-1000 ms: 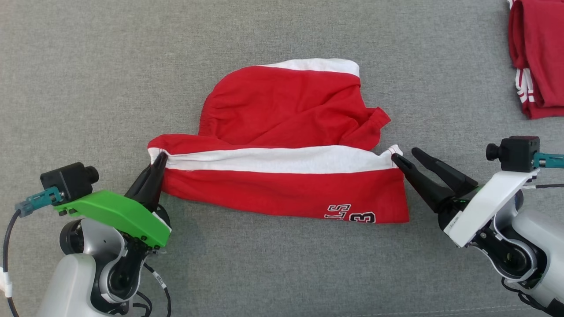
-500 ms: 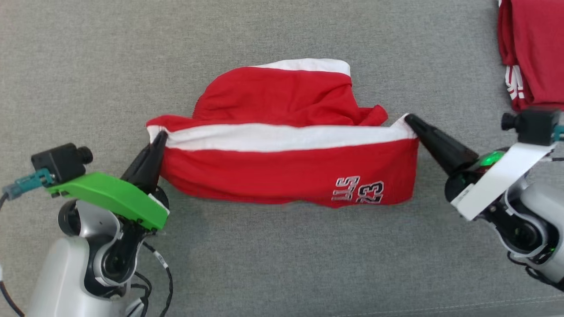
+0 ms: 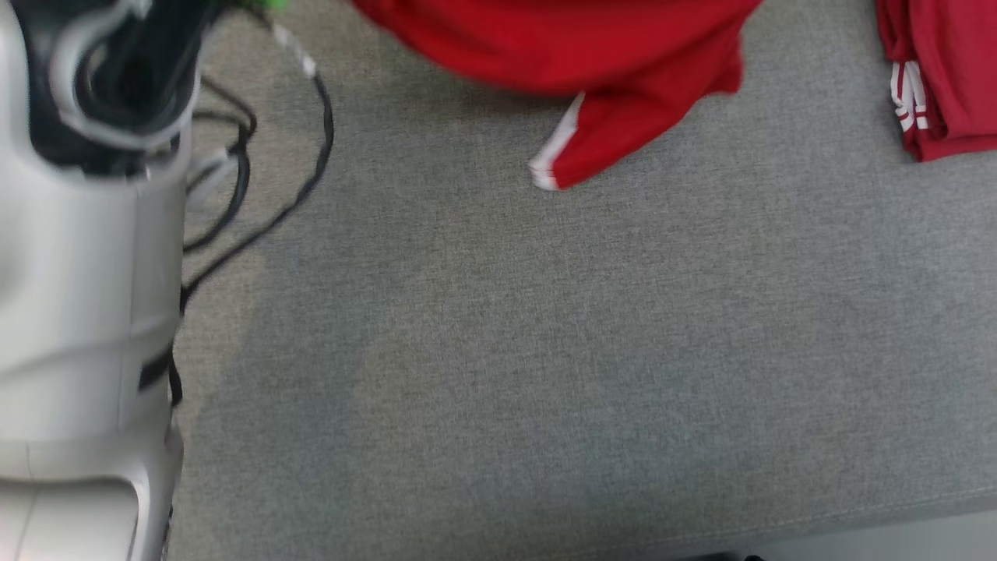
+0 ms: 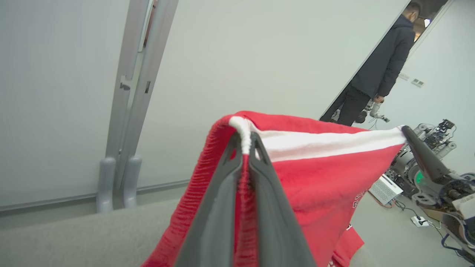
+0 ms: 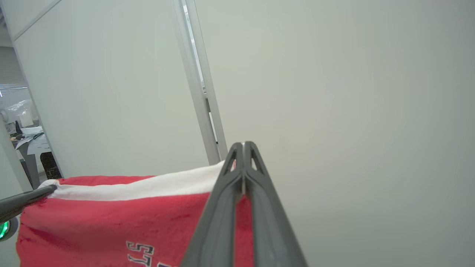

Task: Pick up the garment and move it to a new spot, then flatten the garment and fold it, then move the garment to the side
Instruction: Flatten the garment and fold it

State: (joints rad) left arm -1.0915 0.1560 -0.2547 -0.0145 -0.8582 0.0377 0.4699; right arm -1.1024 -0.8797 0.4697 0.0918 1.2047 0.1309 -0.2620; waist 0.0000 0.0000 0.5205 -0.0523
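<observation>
red white-banded garment (image 4: 315, 178) hangs stretched aloft

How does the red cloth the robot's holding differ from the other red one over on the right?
The held garment hangs stretched between the left fingers and right fingers; the other garment lies on the grey surface. The held garment has one broad white band and lettering; the other garment shows thin white stripes. Both are red with white trim.

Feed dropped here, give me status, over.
Left claw, right claw shut on red-and-white fabric garment, opposite corners. Garment hangs over grey cloth surface. Other red garment far right, clear.
</observation>
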